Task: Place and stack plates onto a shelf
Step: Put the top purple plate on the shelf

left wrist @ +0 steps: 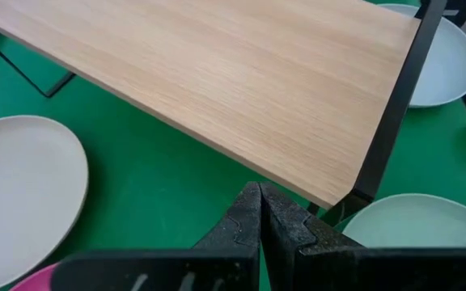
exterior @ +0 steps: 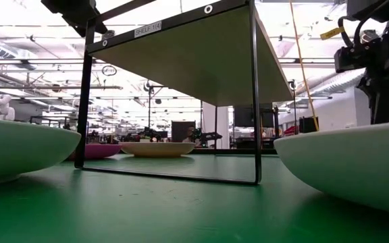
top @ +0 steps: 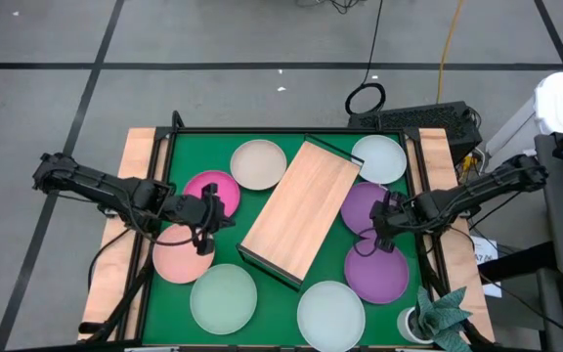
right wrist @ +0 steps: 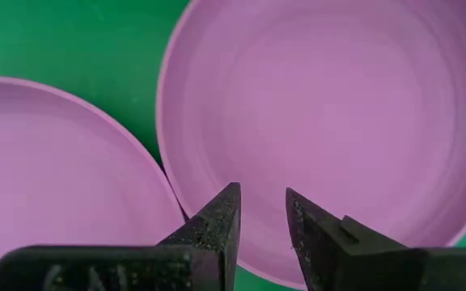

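Note:
The shelf (top: 301, 210), a light wooden board on a thin dark frame, stands slantwise mid-table on the green mat. Plates lie around it: cream (top: 258, 163), magenta (top: 211, 193), salmon (top: 182, 256), mint (top: 223, 298), two whitish ones (top: 330, 313) (top: 379, 158) and two purple ones (top: 376, 272) (top: 365, 205). My left gripper (left wrist: 259, 212) is shut and holds nothing, above the mat between the magenta plate and the shelf's near-left edge (left wrist: 298, 174). My right gripper (right wrist: 261, 214) is open, pointing steeply down over the edge of one purple plate (right wrist: 322, 113), beside the other (right wrist: 55, 178). My right gripper's fingers (right wrist: 217, 222) stand over the purple plate's rim (right wrist: 172, 190) and hide it there. I cannot tell whether they touch it. The plate lies flat on the mat.
A white pot with a green paper plant (top: 436, 318) stands at the near right corner. Bare wooden strips (top: 140, 166) flank the mat. In the low view the shelf's underside (exterior: 181, 54) spans the middle, with plates close on the left (exterior: 19, 148) and right (exterior: 350, 162).

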`<action>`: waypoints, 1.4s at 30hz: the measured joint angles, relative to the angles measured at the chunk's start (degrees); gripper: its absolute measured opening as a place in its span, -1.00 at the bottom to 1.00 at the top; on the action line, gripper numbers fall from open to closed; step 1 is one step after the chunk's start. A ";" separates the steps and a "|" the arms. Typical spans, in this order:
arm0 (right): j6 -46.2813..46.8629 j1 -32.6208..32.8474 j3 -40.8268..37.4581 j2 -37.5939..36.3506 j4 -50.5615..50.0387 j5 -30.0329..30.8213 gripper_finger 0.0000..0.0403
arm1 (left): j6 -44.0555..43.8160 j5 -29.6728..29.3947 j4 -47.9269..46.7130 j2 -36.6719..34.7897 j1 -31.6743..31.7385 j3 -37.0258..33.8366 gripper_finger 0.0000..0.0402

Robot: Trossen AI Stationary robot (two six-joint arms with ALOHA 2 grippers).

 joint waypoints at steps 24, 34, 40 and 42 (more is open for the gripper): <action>3.70 -0.02 -7.50 -1.03 0.27 -5.70 -0.57 | 1.69 0.01 0.80 0.00 0.00 -0.02 -0.99; 6.51 -0.02 -7.41 -1.38 -1.27 -9.11 -0.57 | 2.91 -0.39 5.08 0.00 0.07 -0.04 -0.99; 7.15 -0.02 -4.77 -1.56 -3.74 -10.53 -0.57 | 3.02 -0.39 5.28 0.00 0.07 -0.04 -0.99; 5.63 -0.02 -3.32 -1.57 -4.10 -12.18 -0.57 | 2.99 -0.39 5.27 0.00 0.06 -0.04 -0.99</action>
